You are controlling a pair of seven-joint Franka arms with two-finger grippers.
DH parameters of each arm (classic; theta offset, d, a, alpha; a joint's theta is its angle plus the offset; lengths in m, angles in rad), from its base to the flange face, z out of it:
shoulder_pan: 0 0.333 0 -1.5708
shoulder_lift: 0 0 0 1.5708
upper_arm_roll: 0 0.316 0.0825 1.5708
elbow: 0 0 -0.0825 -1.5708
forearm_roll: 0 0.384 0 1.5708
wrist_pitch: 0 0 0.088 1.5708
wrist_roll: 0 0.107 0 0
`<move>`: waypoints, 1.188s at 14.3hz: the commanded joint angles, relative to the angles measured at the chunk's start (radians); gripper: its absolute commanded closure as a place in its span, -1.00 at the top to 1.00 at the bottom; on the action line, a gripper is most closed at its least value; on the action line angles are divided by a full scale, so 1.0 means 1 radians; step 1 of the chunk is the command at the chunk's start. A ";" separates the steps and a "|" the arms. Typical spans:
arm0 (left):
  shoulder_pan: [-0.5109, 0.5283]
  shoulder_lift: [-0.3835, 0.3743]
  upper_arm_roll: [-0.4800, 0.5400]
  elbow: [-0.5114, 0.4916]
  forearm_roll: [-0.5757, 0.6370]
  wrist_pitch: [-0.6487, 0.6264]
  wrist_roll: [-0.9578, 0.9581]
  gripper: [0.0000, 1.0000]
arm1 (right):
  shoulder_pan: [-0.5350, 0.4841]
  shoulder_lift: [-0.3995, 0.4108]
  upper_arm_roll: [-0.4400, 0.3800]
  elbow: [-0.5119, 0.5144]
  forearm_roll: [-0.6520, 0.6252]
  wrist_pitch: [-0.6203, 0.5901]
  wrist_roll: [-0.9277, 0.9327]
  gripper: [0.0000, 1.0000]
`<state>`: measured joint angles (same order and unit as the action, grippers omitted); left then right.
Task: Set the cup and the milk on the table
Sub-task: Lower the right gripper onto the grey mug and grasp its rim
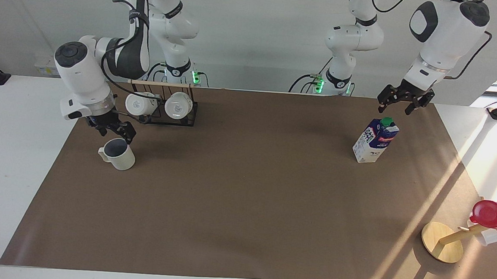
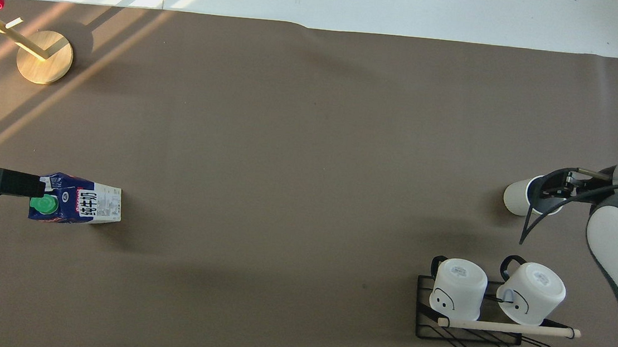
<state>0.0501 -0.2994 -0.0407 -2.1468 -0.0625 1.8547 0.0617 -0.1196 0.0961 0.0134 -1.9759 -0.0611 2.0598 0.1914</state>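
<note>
The cream-white cup (image 1: 119,155) stands upright on the brown mat (image 1: 244,208) of the table (image 1: 10,151), toward the right arm's end; it also shows in the overhead view (image 2: 516,197). My right gripper (image 1: 114,132) is open and hangs just over the cup's rim, covering part of it in the overhead view (image 2: 555,188). The milk (image 1: 375,141) stands upright on the mat toward the left arm's end, green cap up (image 2: 75,206). My left gripper (image 1: 399,104) is open and hangs above the milk's cap, not touching it (image 2: 31,186).
A black rack (image 1: 163,119) with two white mugs (image 2: 494,293) stands near the right arm's base. A wooden stand (image 1: 442,243) carrying a red cup (image 1: 492,214) is at the table's corner toward the left arm's end.
</note>
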 commanded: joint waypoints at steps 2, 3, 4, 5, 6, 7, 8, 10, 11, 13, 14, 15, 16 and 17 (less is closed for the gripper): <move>0.001 -0.040 -0.013 -0.114 -0.002 0.109 0.013 1.00 | -0.008 0.040 0.000 -0.052 0.009 0.095 -0.030 1.00; -0.001 -0.040 -0.013 -0.129 -0.002 0.133 0.013 1.00 | -0.009 0.051 0.000 -0.055 0.009 0.100 -0.032 1.00; -0.001 -0.038 -0.013 -0.143 -0.002 0.152 0.013 1.00 | -0.009 0.060 0.000 -0.057 0.009 0.103 -0.032 0.93; -0.003 -0.035 -0.013 -0.153 -0.002 0.172 0.013 1.00 | -0.009 0.068 0.000 -0.060 0.009 0.112 -0.030 0.86; -0.003 -0.032 -0.013 -0.169 -0.002 0.196 0.015 1.00 | -0.009 0.068 0.000 -0.064 0.009 0.118 -0.029 0.77; -0.003 -0.032 -0.013 -0.189 -0.002 0.221 0.015 1.00 | -0.008 0.070 0.000 -0.073 0.009 0.122 -0.027 0.62; -0.003 -0.030 -0.013 -0.208 -0.002 0.236 0.015 1.00 | -0.009 0.076 0.000 -0.081 0.010 0.131 -0.026 0.52; -0.003 -0.026 -0.013 -0.228 -0.002 0.267 0.015 1.00 | -0.009 0.077 0.000 -0.095 0.009 0.137 -0.029 0.22; -0.003 -0.024 -0.013 -0.228 -0.002 0.270 0.015 1.00 | -0.009 0.079 0.000 -0.095 0.009 0.138 -0.032 0.06; -0.009 -0.023 -0.014 -0.228 -0.002 0.271 0.015 1.00 | -0.008 0.080 0.002 -0.092 0.009 0.135 -0.030 -0.56; -0.016 -0.023 -0.014 -0.228 -0.002 0.271 0.015 1.00 | -0.005 0.085 0.002 -0.080 0.009 0.131 -0.027 -0.85; -0.018 -0.021 -0.014 -0.225 -0.002 0.274 0.015 1.00 | -0.005 0.086 0.002 -0.072 0.009 0.129 -0.027 -1.00; -0.018 -0.015 -0.014 -0.220 -0.002 0.275 0.015 1.00 | -0.005 0.086 0.000 -0.061 0.009 0.122 -0.030 -1.00; -0.016 -0.012 -0.014 -0.217 -0.002 0.276 0.015 1.00 | -0.003 0.085 0.002 -0.045 0.009 0.112 -0.027 -1.00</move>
<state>0.0438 -0.3021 -0.0624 -2.3496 -0.0625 2.1065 0.0637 -0.1197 0.1809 0.0133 -2.0463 -0.0612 2.1747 0.1914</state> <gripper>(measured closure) 0.000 0.938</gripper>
